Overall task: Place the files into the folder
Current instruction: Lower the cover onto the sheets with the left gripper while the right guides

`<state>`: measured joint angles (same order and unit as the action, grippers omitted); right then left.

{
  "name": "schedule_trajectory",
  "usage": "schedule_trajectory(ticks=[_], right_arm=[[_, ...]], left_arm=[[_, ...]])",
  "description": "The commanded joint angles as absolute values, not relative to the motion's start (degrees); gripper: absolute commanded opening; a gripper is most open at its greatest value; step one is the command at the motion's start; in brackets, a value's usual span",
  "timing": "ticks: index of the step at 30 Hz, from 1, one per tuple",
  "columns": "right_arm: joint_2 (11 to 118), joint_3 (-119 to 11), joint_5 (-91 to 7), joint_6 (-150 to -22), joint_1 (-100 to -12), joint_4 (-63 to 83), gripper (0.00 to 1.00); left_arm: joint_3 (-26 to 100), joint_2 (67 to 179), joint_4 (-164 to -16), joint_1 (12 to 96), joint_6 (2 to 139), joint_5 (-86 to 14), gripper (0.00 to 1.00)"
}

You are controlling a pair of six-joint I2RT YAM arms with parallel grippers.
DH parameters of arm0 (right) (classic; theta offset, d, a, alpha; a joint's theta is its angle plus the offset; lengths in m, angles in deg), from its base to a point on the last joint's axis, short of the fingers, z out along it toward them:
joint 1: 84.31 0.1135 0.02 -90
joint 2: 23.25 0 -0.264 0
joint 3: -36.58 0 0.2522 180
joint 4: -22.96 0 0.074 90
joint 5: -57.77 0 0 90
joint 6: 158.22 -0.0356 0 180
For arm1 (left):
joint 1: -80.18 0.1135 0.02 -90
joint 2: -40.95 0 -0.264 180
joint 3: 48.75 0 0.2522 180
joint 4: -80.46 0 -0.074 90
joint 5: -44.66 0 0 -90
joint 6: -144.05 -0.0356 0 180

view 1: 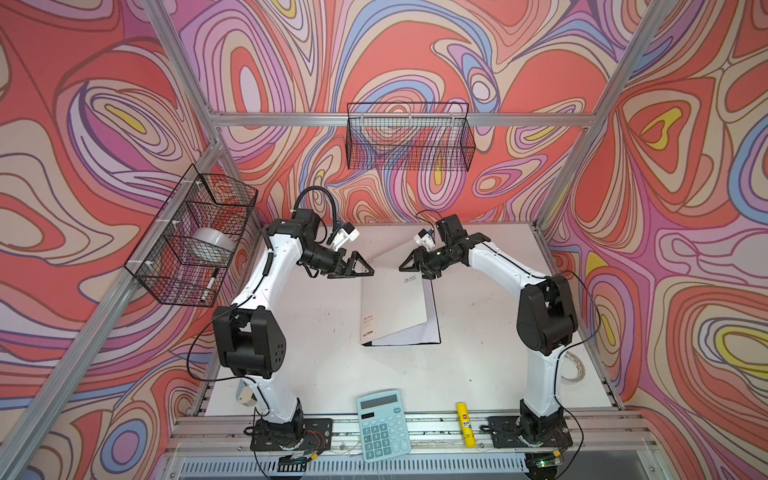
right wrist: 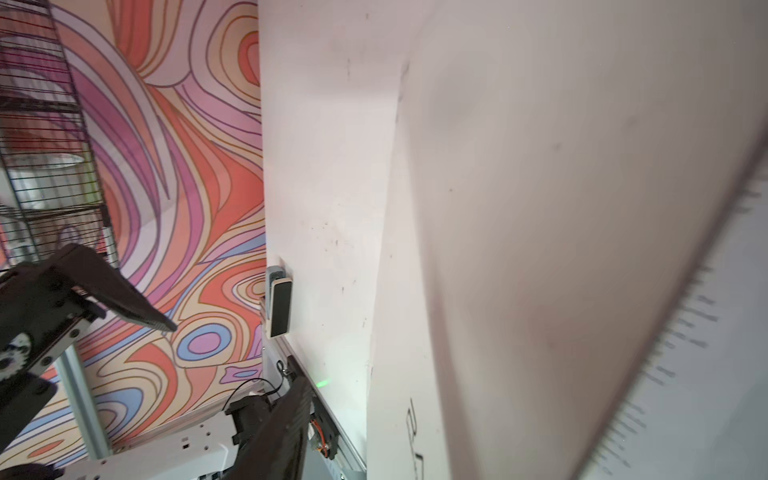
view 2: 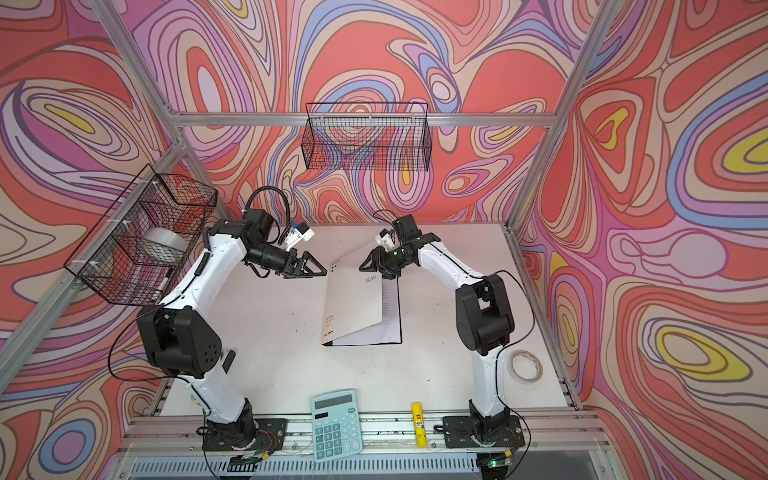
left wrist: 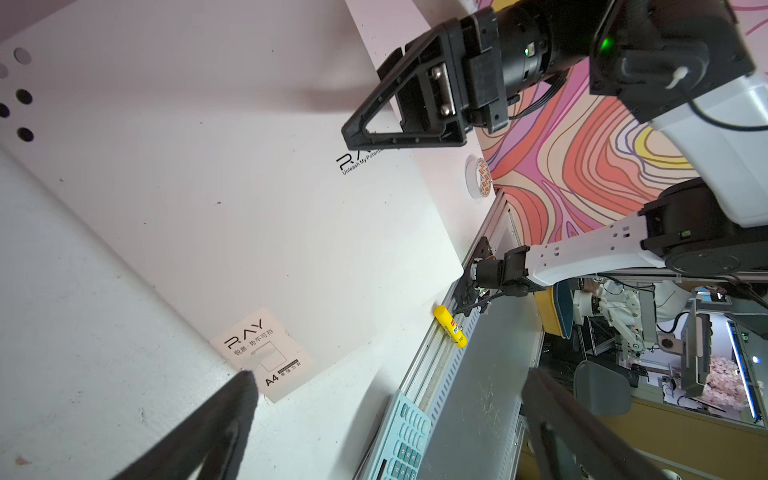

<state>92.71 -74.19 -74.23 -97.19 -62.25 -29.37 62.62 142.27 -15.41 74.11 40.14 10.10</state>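
The folder (view 1: 390, 299) (view 2: 353, 299) lies mid-table, its white "RAY" cover (left wrist: 249, 208) raised along the right edge. The files (view 1: 432, 320) (view 2: 391, 307) show as a strip of printed sheets under that cover, on the folder's black back. My right gripper (view 1: 409, 262) (view 2: 368, 262) is at the cover's far right corner, jaws partly apart. In the right wrist view one finger (right wrist: 291, 419) shows beside the cover (right wrist: 540, 208); the other is hidden, and text lines of the files (right wrist: 706, 374) show. My left gripper (view 1: 365, 268) (left wrist: 392, 374) hangs wide open over the folder's far left corner, holding nothing.
A pale blue calculator (view 1: 383, 424) and a yellow glue stick (view 1: 464, 424) lie on the front rail. A tape roll (view 2: 525, 365) sits at the table's right edge. Wire baskets hang on the left wall (view 1: 195, 237) and back wall (view 1: 409, 137).
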Motion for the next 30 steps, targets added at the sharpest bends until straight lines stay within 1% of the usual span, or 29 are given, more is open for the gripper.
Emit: schedule_trajectory(ticks=[1, 12, 27, 30], right_arm=[[92.94, -73.61, -65.99, -92.93, -62.64, -34.47, 0.52], [92.94, -68.80, -54.31, -90.90, -62.92, -35.58, 0.53], [93.56, -63.76, -45.35, -91.22, -63.27, -35.45, 0.55], [94.25, -63.51, -45.20, -91.47, -63.29, -35.16, 0.55]], left_arm=[[60.42, 140.88, -17.63, 74.00, 39.16, 9.35, 1.00], [58.97, 142.77, -17.99, 74.02, 38.68, 8.38, 1.00], [57.73, 144.62, -18.56, 74.07, 38.17, 9.60, 1.00], [57.50, 144.76, -18.51, 74.11, 37.92, 9.70, 1.00]])
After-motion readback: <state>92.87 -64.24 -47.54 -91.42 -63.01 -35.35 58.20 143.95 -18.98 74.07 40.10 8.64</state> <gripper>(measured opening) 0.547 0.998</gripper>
